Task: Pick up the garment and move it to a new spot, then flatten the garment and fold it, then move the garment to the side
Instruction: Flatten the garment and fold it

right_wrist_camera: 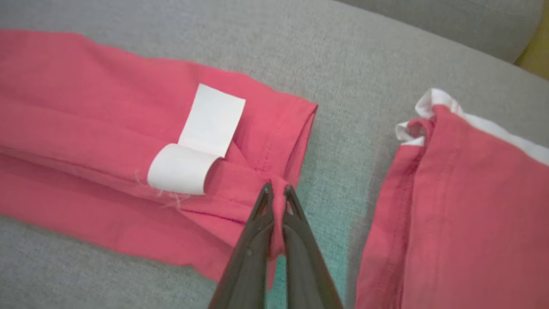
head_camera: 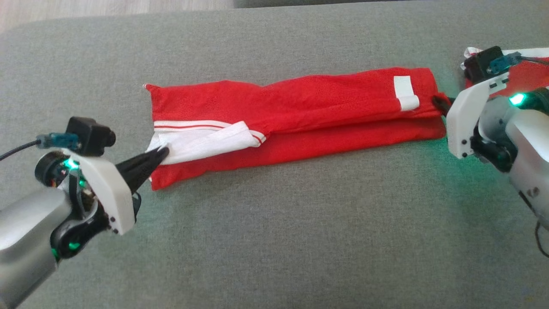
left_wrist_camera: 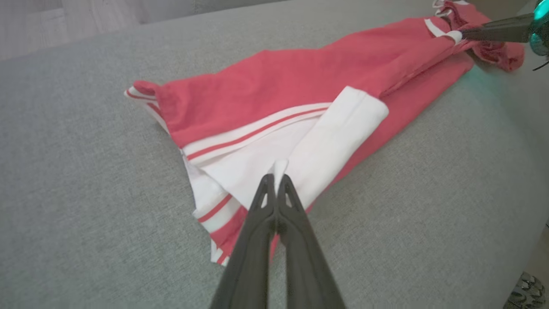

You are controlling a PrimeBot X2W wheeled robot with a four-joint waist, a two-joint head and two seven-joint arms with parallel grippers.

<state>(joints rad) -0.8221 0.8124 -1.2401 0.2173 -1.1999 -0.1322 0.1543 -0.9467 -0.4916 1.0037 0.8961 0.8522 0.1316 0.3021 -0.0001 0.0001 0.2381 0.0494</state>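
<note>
The garment, red with white trim, lies as a long, narrow, doubled-over strip across the middle of the grey cushion, running left to right and well clear of the near and far edges. A second red garment lies apart from it, towards the cushion's right edge.

The left gripper has its fingers closed on a pinch of the white panel at the strip's left end. The right gripper has its fingers closed on a small tuck of the red hem at the right end, just beside the white label.

The cloth looks thin, light and limp. It will likely sag in the middle between the two holds, and the stacked layers may slide apart if lifted unevenly. The left hold seems to catch only the loose white flap, so the red layers beneath may stay behind. Holds at the end hems that take in every layer, with the strip kept gently taut between them, would serve best.
</note>
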